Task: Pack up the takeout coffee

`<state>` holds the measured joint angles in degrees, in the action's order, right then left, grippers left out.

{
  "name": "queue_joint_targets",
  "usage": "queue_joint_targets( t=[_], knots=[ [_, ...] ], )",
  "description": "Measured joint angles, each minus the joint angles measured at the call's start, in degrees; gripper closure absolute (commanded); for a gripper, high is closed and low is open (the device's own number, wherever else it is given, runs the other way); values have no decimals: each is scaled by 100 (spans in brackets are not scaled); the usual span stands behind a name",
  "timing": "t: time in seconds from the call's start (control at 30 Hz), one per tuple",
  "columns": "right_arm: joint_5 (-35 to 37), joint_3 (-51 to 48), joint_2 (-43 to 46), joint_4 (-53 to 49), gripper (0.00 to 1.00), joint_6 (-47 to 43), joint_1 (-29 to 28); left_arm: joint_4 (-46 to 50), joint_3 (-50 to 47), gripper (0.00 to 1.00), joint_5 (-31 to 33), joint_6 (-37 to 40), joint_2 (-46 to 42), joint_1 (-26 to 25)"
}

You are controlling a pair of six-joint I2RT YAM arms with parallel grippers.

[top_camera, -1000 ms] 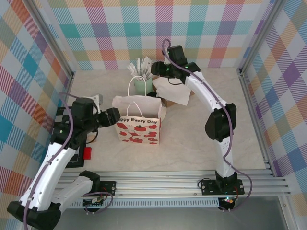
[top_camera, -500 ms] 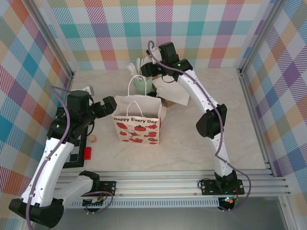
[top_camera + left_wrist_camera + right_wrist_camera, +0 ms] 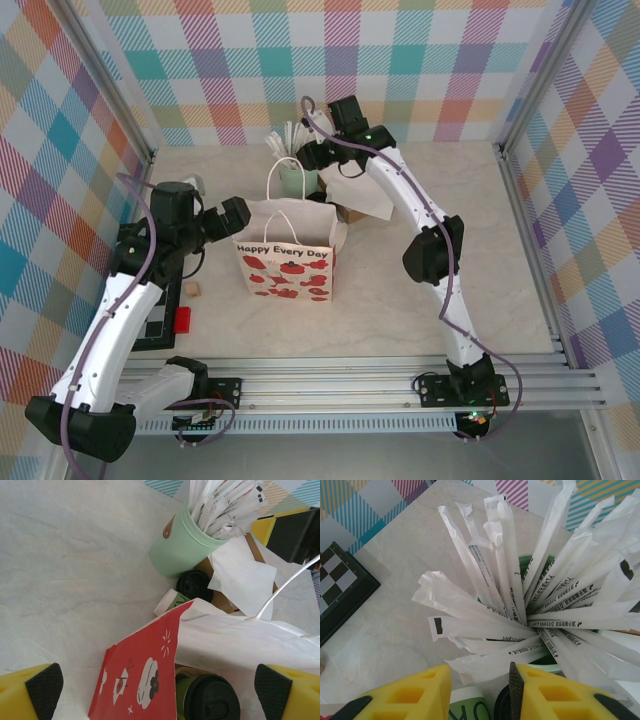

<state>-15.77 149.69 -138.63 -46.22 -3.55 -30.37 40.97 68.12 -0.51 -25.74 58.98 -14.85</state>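
Now that my left end effector (image 3: pixel 159 687) has sprung fully wide, the takeout coffee (image 3: pixel 209 704) stands free of me inside the paper bag (image 3: pixel 288 270). It sits upright, its black lid just below my released pads. A second ago those jaws were narrower, so I judge the drop is made and the cup is packed. What remains for that arm is to lift clear without snagging the bag's handle (image 3: pixel 287 586).

My right end effector (image 3: pixel 480 682) has meanwhile swung off the white napkins (image 3: pixel 368 195) to hang over the pale green cup (image 3: pixel 180 547) of wrapped sticks (image 3: pixel 485 605). Its jaws are partly apart and narrowing, with nothing pinched that I can see. Perhaps a stick is meant for the bag next.

Another black lid (image 3: pixel 194 585) shows behind the bag, beside the pale green cup. I cannot tell what it belongs to.

The worktop (image 3: pixel 400 310) is pale, marbled and smooth, with a checkered board (image 3: pixel 335 580) at its left. Pastel plaid walls (image 3: pixel 420 60) enclose it, and aluminium rails (image 3: pixel 400 385) run along the near edge.
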Motion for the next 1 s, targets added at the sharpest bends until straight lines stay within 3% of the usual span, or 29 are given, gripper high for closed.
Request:
queue_joint_targets(
  t=[0.4, 0.73, 1.0],
  knots=[
    [-85, 269, -315, 2, 63, -17, -2, -66, -48, 0, -205, 4, 87, 2],
    [-13, 269, -415, 160, 87, 31, -13, -118, -96, 0, -597, 28, 323, 2],
    [83, 269, -330, 319, 95, 2, -15, -251, -122, 0, -754, 52, 358, 4]
  ],
)
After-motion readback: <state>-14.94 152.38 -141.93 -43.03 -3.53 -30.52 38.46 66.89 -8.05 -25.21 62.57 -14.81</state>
